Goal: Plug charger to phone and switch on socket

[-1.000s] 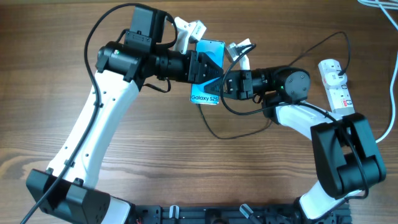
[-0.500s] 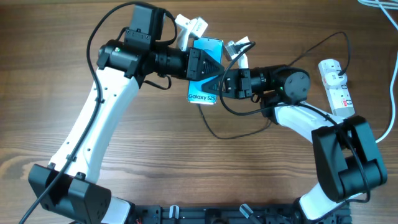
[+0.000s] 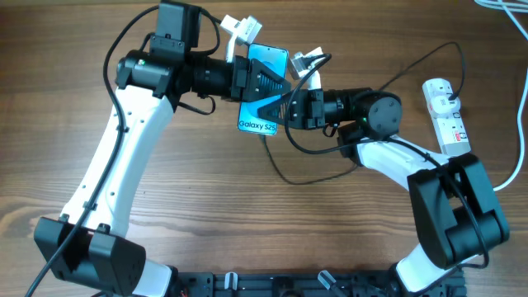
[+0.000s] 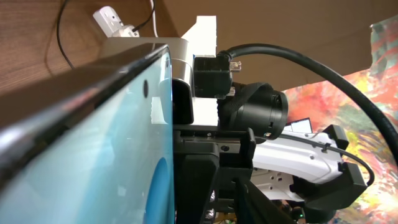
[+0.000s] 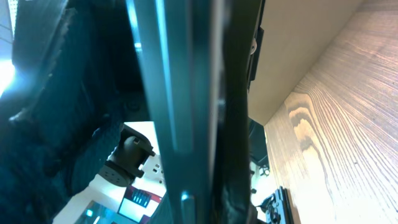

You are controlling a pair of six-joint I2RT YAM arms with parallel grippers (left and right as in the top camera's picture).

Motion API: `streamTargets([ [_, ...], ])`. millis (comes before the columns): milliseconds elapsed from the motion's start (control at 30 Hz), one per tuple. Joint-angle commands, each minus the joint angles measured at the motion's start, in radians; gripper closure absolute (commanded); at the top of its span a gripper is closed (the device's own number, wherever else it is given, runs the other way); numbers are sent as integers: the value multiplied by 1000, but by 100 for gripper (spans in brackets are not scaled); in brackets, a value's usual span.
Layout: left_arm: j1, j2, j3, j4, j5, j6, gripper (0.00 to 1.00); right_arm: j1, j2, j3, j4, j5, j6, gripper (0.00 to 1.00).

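Observation:
My left gripper (image 3: 250,81) is part open at the phone (image 3: 266,64), which my right gripper holds above the table, teal screen up, with "Galaxy S25" at its near end. The screen fills the lower left of the left wrist view (image 4: 81,143). My right gripper (image 3: 290,107) is against the phone's right edge, and the charger's black cable (image 3: 280,169) lies on the table below it. The connector tip is hidden. The phone's edge runs down the middle of the right wrist view (image 5: 180,93). The cable loops over the table to the white socket (image 3: 445,115) at the far right.
The socket's thick white cord (image 3: 518,157) runs down the right edge of the table. Another white cable (image 3: 503,12) crosses the top right corner. Wood tabletop (image 3: 206,206) lies below both arms. The arm bases stand at the front edge.
Both grippers and the phone have moved left and slightly toward the far side, staying together. The socket and the cable loop have not moved.

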Motion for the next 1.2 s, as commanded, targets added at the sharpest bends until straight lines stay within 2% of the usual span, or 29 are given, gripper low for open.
streamTargets([
  [0, 19, -52, 27, 10, 239, -20, 60, -36, 76, -21, 72, 0, 56, 96],
  [167, 21, -52, 27, 22, 224, -20, 59, -39, 76, -21, 72, -46, 56, 96],
  [667, 47, -52, 27, 22, 224, -20, 60, -47, 76, -21, 72, -6, 63, 96],
  [833, 44, -52, 27, 21, 224, -20, 68, -47, 76, -21, 72, -8, 63, 96],
  [967, 41, -52, 27, 18, 224, -20, 81, -47, 76, -21, 72, -8, 74, 96],
  [1100, 41, -52, 27, 18, 224, -20, 85, -47, 76, -21, 72, -8, 79, 96],
  [1167, 42, -52, 27, 18, 224, -20, 91, -47, 76, -21, 72, -8, 79, 96],
])
